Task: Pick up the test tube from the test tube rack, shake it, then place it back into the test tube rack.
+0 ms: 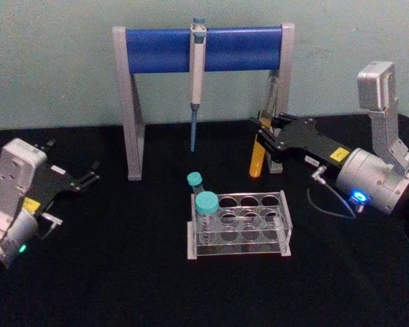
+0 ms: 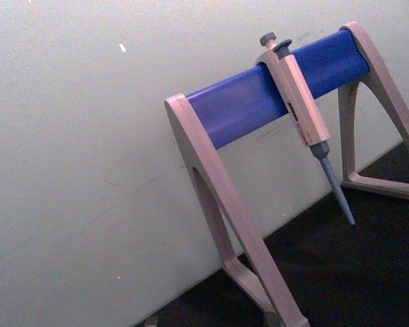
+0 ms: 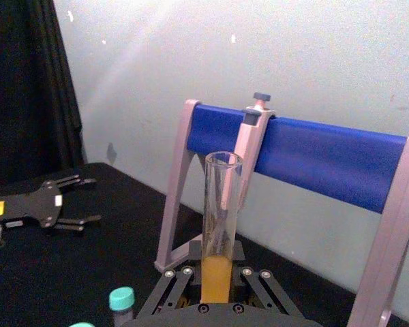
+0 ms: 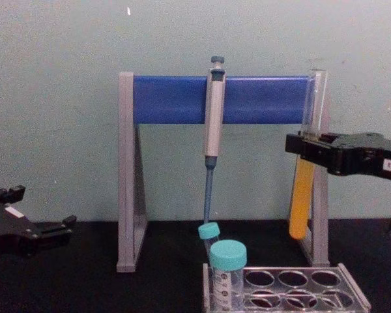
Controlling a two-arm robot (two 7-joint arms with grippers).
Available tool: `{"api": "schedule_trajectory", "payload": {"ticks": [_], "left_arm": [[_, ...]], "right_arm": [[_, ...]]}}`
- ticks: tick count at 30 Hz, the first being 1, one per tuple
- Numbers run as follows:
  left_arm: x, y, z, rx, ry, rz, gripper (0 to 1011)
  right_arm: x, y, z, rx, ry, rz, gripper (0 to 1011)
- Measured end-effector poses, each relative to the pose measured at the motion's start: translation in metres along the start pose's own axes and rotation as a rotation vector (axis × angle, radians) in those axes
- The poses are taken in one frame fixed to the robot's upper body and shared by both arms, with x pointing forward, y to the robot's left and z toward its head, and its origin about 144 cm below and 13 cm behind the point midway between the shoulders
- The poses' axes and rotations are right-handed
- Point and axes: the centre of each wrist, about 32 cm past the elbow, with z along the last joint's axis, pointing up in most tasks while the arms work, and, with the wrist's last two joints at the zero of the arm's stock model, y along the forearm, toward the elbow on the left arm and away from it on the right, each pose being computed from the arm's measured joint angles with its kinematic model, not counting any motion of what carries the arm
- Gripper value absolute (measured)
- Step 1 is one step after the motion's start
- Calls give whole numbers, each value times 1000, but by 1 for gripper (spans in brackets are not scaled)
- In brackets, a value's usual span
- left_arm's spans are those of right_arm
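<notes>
- Black tabletop (image 1: 123,286) carries the grey-and-blue pipette stand (image 1: 204,48) at the back.
- Working right gripper (image 1: 262,139): jaws clenched on the test tube (image 4: 302,195), raised beside the stand's right leg.
- Idle left gripper (image 1: 75,158): far left, jaws spread, empty.
- Clear test tube rack (image 1: 284,221): front centre, teal-capped tubes (image 1: 206,204) at its left end.
- Tube upright, clear of the rack, orange liquid low. Judged step: shaking. The next move calls for short strokes, mouth up, away from the leg.

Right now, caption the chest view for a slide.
Right claw holds the test tube clear of the test tube rack; left claw idles open.
</notes>
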Motion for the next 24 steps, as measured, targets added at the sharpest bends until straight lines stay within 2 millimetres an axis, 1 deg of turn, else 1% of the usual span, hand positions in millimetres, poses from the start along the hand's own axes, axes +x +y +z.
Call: {"api": "schedule_trajectory", "payload": {"ticks": [14,18,24], "left_arm": [[0,0,0,0,0,0,1001],[0,0,0,0,0,0,1001],[0,0,0,0,0,0,1001]], "right_arm": [[-21,-24,-1,-56,-25,-5,235],[-25,-29,-2,-60,-38,-16,235],[-26,-33,-4,-65,-46,-29,235]]}}
